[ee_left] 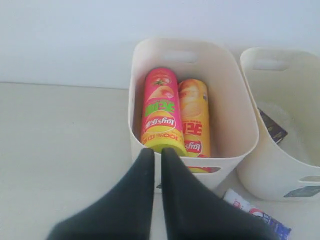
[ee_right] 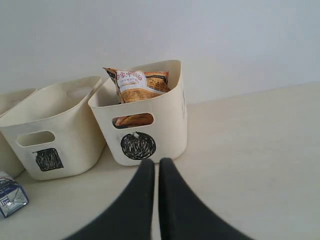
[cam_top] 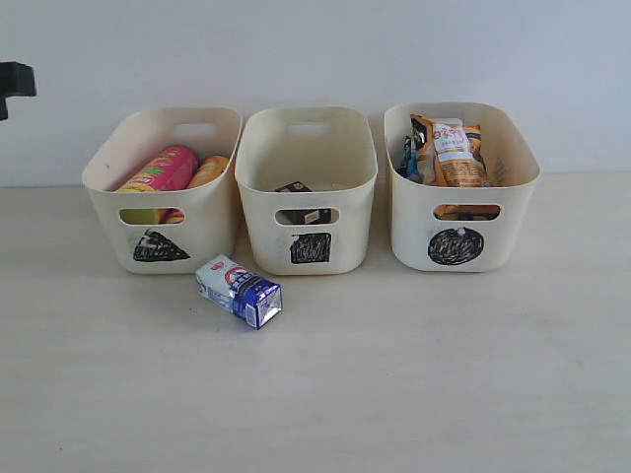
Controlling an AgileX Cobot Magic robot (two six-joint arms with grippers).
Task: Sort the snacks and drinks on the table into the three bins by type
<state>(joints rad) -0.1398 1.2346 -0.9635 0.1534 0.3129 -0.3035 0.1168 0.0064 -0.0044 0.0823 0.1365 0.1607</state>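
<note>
Three cream bins stand in a row. The triangle bin point(cam_top: 163, 192) holds a pink chip tube point(ee_left: 159, 107) and a yellow chip tube point(ee_left: 194, 117). A dark purple carton point(cam_top: 301, 202) lies in the square bin point(cam_top: 308, 192). Orange-brown snack bags point(cam_top: 452, 153) and a blue bag point(cam_top: 405, 158) fill the circle bin point(cam_top: 460, 187). A white-blue drink carton point(cam_top: 239, 290) lies on its side on the table before the triangle and square bins. My left gripper point(ee_left: 154, 152) hangs shut and empty high above the table. My right gripper point(ee_right: 154, 163) is shut and empty in front of the circle bin point(ee_right: 145, 115).
The pale wooden table point(cam_top: 394, 374) stretches in front of the bins. A white wall stands behind them. A dark piece of equipment point(cam_top: 15, 81) shows at the far left edge of the exterior view.
</note>
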